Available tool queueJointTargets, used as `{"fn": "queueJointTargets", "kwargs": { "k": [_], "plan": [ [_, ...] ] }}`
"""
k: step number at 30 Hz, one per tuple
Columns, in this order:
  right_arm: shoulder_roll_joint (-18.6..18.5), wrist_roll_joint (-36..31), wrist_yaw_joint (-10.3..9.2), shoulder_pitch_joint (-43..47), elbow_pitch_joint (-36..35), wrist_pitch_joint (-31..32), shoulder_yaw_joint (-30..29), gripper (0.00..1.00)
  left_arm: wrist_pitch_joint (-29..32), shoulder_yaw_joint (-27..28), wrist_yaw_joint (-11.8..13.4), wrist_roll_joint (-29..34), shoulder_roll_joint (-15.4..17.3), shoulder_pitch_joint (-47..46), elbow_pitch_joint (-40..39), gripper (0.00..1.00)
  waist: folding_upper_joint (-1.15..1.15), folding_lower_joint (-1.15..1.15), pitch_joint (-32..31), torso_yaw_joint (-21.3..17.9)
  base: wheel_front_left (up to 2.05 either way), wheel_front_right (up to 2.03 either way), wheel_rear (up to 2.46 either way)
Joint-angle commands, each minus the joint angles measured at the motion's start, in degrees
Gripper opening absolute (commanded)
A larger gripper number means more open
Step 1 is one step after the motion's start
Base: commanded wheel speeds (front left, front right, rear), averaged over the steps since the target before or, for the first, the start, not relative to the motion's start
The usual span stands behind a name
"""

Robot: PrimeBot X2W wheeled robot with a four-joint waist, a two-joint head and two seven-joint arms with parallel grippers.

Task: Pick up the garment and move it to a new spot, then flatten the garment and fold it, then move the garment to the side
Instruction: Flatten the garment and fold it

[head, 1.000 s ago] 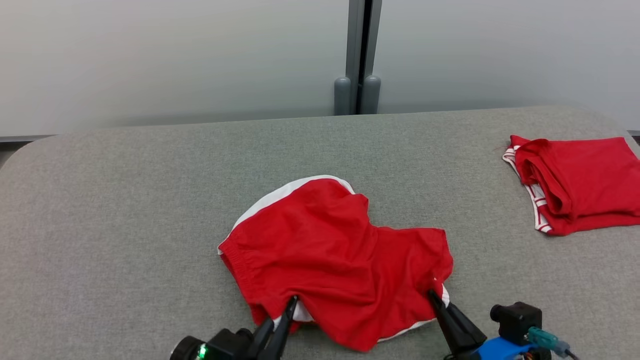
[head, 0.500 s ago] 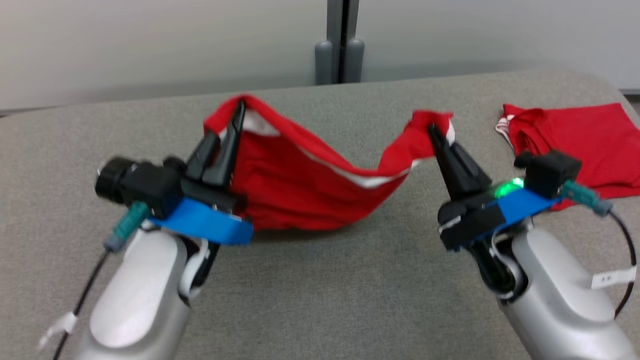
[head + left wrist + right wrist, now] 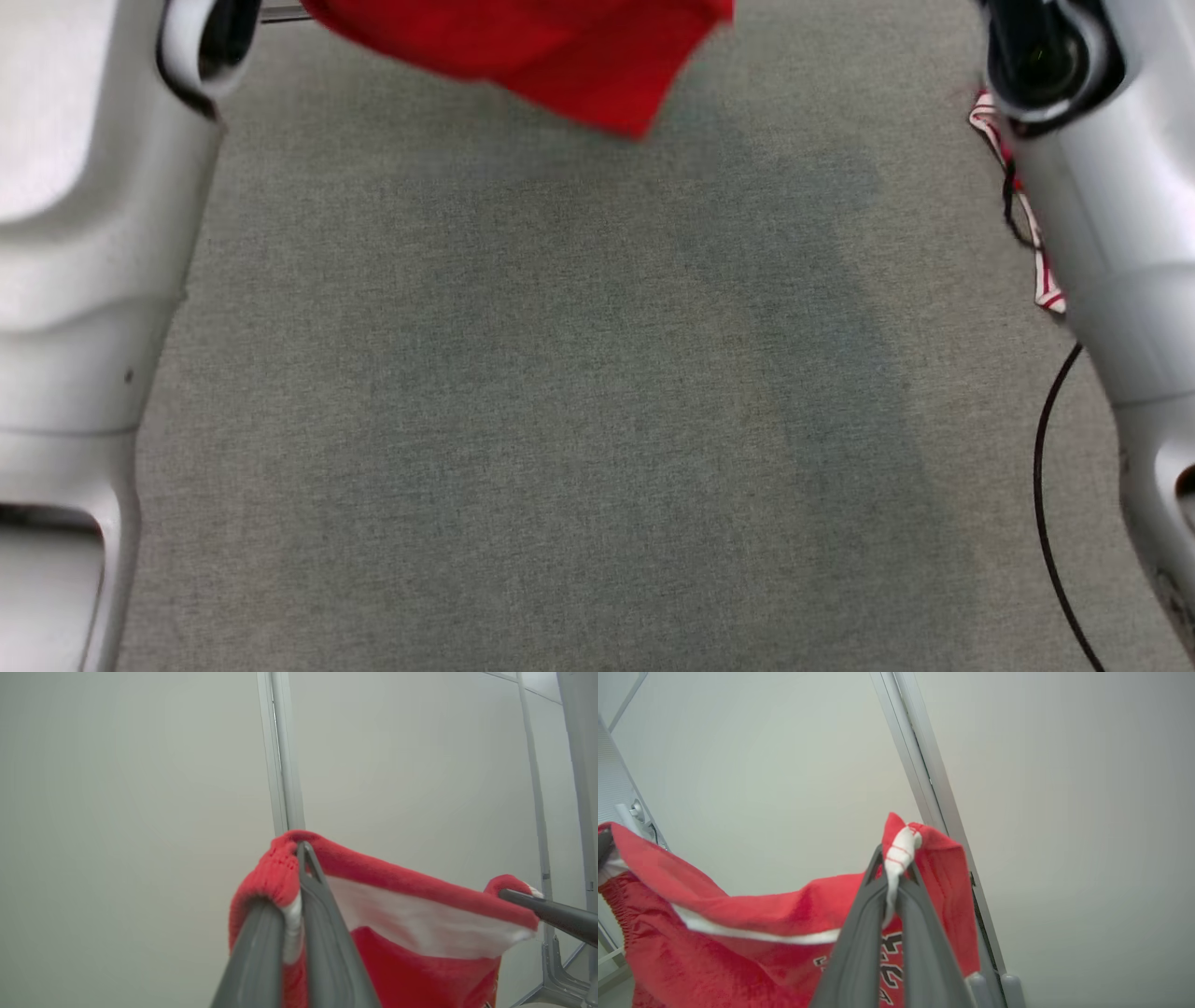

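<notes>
RAISED FOR THE MOVE: In the head view, the red garment hung in the air over the far part of the grey cloth-covered table. Its lowest corner dangled clear of the surface between the pale left forearm and right forearm. Striped trim of other clothing lay by the table's right edge, beside a black cable. In the left wrist view, the left gripper was pinched shut on one bunched corner of the garment, white lining showing, before a plain pale wall and a grey upright post. In the right wrist view, the right gripper was clamped on the opposite, white-trimmed corner, black lettering visible below. The move would likely go best with both corners level and drawn apart, the hanging hem lowered first onto bare table well left of the striped trim.
</notes>
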Motion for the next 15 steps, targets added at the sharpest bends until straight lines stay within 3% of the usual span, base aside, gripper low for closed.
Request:
{"fn": "queueJointTargets", "kwargs": {
  "k": [1,8,15],
  "plan": [
    [-0.1,0.6,0.03,-2.4,0.7,-0.4,-0.4,0.00,-0.4,-0.6,0.0,0.4,-0.2,-2.4,0.7,0.00,-0.02,-0.02,1.0,0.6,0.00,0.00,0.00],
    [0.3,2.5,0.03,-13.2,6.9,-3.1,-0.7,0.00,-1.4,-2.0,0.0,-0.2,-1.8,-13.9,5.7,0.00,-0.02,-0.02,3.5,0.3,0.00,0.00,0.00],
    [0.2,3.9,0.03,-8.7,9.8,-4.3,4.0,0.00,-1.4,-2.8,0.0,0.0,-1.5,-6.9,3.2,0.00,-0.02,-0.02,4.3,0.0,0.00,0.00,0.00]
  ]
}}
